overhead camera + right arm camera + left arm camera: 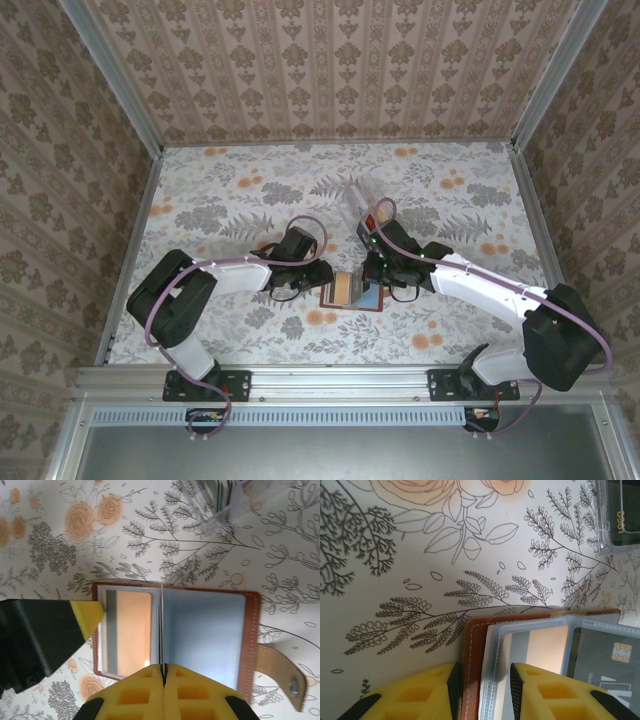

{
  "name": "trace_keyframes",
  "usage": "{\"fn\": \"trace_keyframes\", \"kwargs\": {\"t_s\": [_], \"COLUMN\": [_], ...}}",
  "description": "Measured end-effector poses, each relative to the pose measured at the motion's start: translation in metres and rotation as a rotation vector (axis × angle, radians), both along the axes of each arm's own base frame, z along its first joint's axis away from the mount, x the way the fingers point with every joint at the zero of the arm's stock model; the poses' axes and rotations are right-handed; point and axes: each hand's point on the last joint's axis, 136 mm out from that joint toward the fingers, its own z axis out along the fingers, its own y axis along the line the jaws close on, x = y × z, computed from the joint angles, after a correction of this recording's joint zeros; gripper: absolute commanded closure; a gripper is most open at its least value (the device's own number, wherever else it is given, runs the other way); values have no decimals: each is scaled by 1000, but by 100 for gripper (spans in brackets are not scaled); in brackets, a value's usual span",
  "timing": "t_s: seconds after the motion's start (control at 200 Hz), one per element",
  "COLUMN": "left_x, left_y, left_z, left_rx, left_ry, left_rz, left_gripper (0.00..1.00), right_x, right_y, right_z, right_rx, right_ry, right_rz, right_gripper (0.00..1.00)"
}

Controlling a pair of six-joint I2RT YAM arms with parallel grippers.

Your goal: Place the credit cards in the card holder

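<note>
Here, mid-task, the card holder (252, 635) lies open and flat at the centre of the right wrist view, with its snap tab (280, 675) reaching to the lower right.

(a) Done: an orange card (132, 630), stripe side up, appears seated in the clear sleeve of the left-hand page.

(b) In hand: my right gripper (162, 669), at the bottom edge of that view, is clenched on an upright page with a dark grey card (607, 652). The card is seen edge-on there, directly over the holder's fold. It is seen face-on, chip showing, at the lower right of the left wrist view. I judge it already in a sleeve.

(c) Support: my left gripper (485, 672), at the bottom of its own view, straddles the holder's brown edge and sleeves with jaws part-way apart. Whether they pinch it I cannot tell.

(d) Left: a clear box (220, 502) at the upper right holds further cards (625, 520), so I judge the task well short of complete.
</note>
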Motion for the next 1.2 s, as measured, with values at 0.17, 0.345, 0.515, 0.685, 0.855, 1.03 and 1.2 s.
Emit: {"fn": "trace_keyframes", "kwargs": {"t_s": [0.17, 0.345, 0.515, 0.685, 0.855, 1.03, 1.2], "left_x": [-1, -1, 0, 2, 3, 5, 6], "left_y": [-1, -1, -1, 2, 2, 3, 8], "left_z": [0, 1, 1, 6, 10, 10, 13], "left_rx": [0, -2, -1, -1, -5, 1, 17], "left_ry": [-1, -3, -9, -29, -42, -48, -63], "left_rz": [-2, -3, 0, 14, 19, 25, 42], "left_gripper": [65, 64, 62, 61, 61, 60, 54], "right_x": [1, 2, 1, 0, 3, 3, 3], "right_y": [6, 11, 11, 12, 15, 15, 10], "right_z": [0, -4, -12, -11, -8, -8, -9], "right_rx": [23, 33, 19, 26, 32, 33, 10], "right_ry": [3, 18, 40, 42, 38, 38, 41], "right_rz": [13, 23, 24, 28, 31, 31, 18], "right_gripper": [97, 97, 97, 97, 97, 97, 99]}}
